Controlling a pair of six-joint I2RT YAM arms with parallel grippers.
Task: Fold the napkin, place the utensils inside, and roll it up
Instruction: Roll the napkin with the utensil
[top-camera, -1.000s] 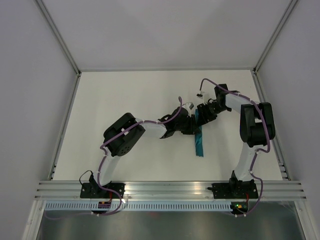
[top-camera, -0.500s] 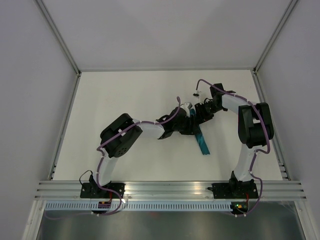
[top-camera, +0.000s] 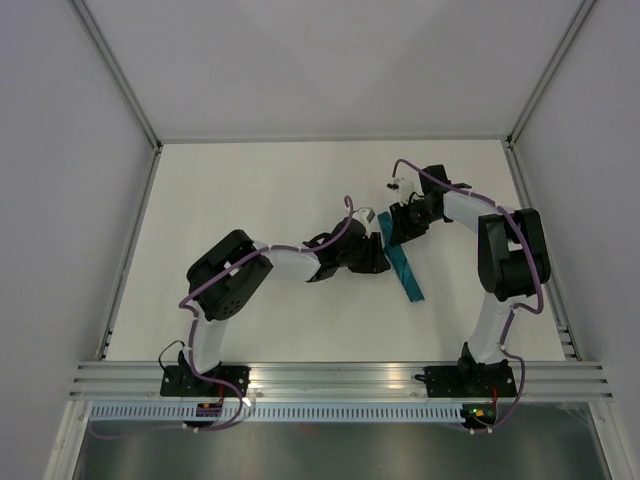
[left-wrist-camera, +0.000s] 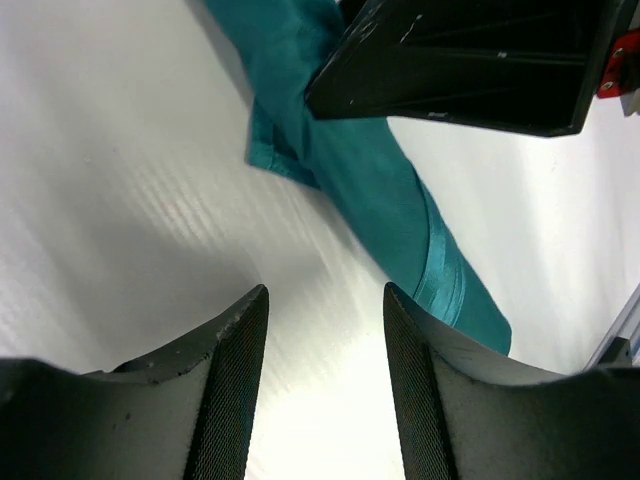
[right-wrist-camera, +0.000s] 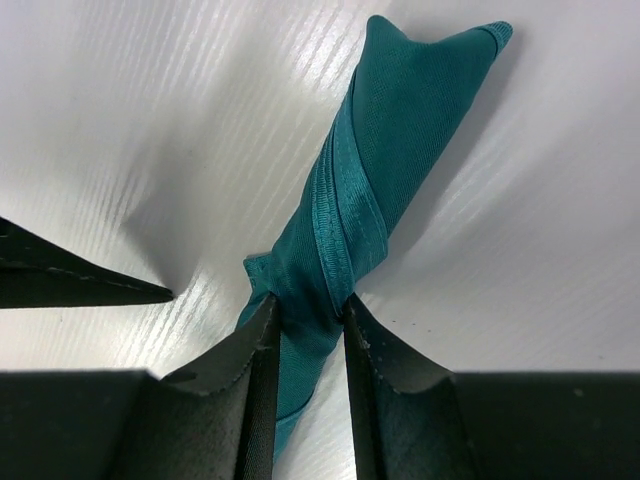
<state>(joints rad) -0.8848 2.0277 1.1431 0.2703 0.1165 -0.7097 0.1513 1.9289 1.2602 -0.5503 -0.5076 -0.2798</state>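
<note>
The teal napkin (top-camera: 405, 272) is rolled into a narrow tube lying on the white table, slanting toward the near right. My right gripper (top-camera: 393, 232) is shut on the far end of the napkin roll (right-wrist-camera: 345, 225), its fingers (right-wrist-camera: 250, 370) pinching the cloth. My left gripper (top-camera: 376, 258) is open and empty just left of the roll; in its wrist view the roll (left-wrist-camera: 390, 200) lies beyond its fingers (left-wrist-camera: 235, 370), apart from them. The knife is hidden.
The white table (top-camera: 250, 200) is walled at the left and right by metal rails (top-camera: 130, 250). The aluminium frame (top-camera: 340, 375) with both arm bases runs along the near edge.
The roll's near end has swung to the right, from straight to slanted. The left gripper has drawn back to the left off the roll. The right gripper has shifted slightly farther back and left.
</note>
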